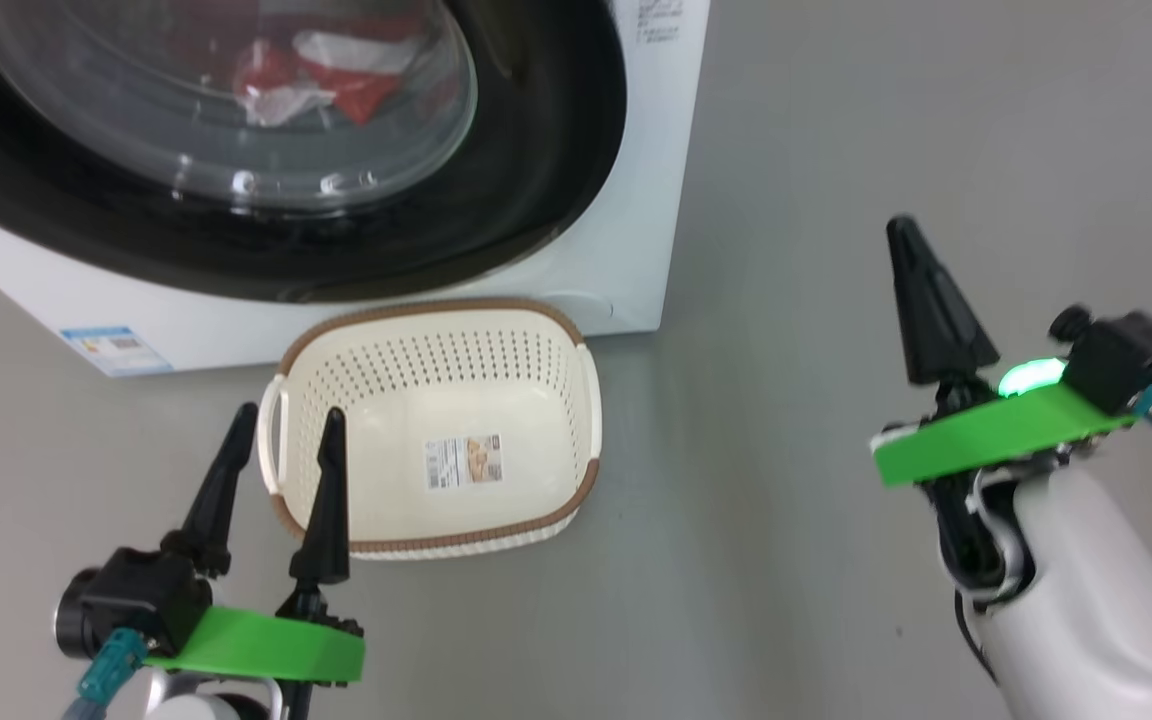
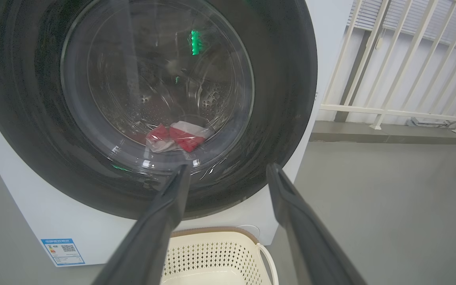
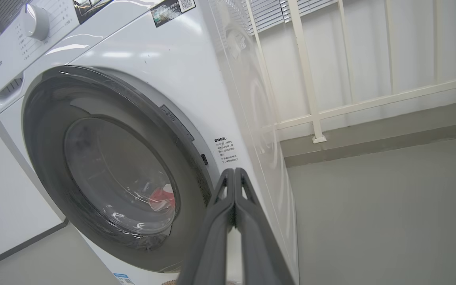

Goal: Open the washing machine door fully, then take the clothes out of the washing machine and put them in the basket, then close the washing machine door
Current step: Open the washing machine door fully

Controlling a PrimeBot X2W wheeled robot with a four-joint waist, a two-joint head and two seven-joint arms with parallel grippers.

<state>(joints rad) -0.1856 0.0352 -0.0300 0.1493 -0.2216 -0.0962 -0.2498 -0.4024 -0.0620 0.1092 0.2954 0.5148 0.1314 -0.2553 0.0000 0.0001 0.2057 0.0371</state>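
- By the look of it you have 0 of the 3 steps done: the door [image 3: 46,130] sits flush against the washer [image 3: 164,67], shut.
- The clothes [image 2: 176,136], red with some white, lie low inside the washer, seen through the door.
- The basket [image 1: 436,305] stands on the floor [image 1: 786,450], right against the washer's front and below the door. It holds nothing but a sticker [image 1: 463,462].
- Your left gripper [image 1: 290,412] has its 2 fingers spread and grips nothing. It hovers by the basket's left end, pointing toward the door.
- Your right gripper [image 1: 901,225] has its fingers pressed together on nothing. It is over the floor to the right of the washer, apart from the door.
- Left for you, as I judge it: swing the door fully open, lift the clothes out into the basket, then shut the door. Opening it comes first, and neither gripper touches it yet.
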